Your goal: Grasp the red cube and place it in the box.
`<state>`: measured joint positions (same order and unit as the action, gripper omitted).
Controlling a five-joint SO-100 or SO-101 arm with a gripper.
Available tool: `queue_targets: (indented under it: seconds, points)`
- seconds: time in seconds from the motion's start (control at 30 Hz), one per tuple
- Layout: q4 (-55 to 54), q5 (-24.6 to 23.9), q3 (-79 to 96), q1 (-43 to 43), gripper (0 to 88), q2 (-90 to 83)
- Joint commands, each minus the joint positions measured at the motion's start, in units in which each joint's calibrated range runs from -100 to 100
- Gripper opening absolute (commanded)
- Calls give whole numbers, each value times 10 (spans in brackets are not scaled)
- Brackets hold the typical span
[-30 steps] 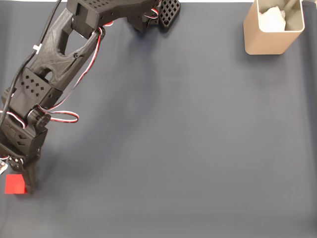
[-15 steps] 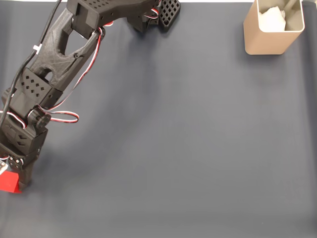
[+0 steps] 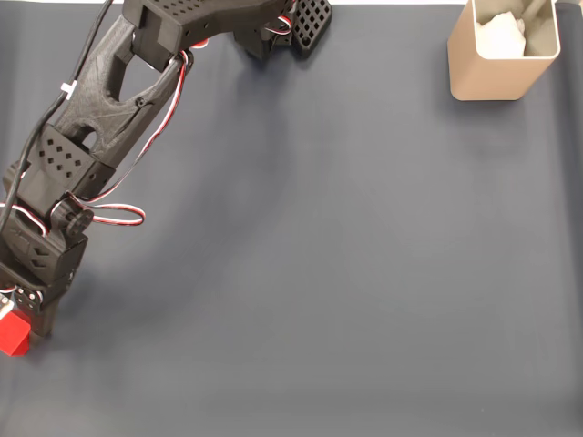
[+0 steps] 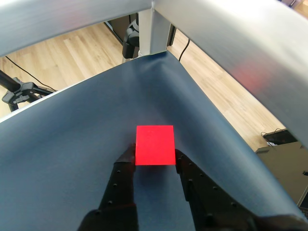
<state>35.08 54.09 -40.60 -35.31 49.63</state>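
Observation:
The small red cube sits at the far lower left of the dark mat in the fixed view, turned slightly askew. My gripper reaches down over it from the long black arm. In the wrist view the red cube fills the gap between the two black fingers, and my gripper is shut on it, with both tips pressed against its sides. The tan box stands at the far upper right, far from the cube.
White paper lumps lie inside the box. The arm's base is at the top centre. The wrist view shows the mat's corner just beyond the cube, with wooden floor and a black stand below.
The cube has slid left towards the mat's edge and turned a little. The fingers have drawn together around it. The arm has barely moved.

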Motion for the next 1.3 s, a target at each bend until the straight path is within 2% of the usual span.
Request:
queue_targets:
  seconds: [0.0, 0.1, 0.2, 0.6, 0.7, 1.27]
  points:
    - [-11, -11, -29, 2, 158, -28]
    - [-19, -19, -28, 3, 276, -28]
    - [-29, -24, -24, 3, 328, -32]
    - [-30, -24, -22, 8, 350, -33]
    - [-30, -22, -21, 8, 339, -32]
    - [-18, -8, 6, 11, 88, -45]
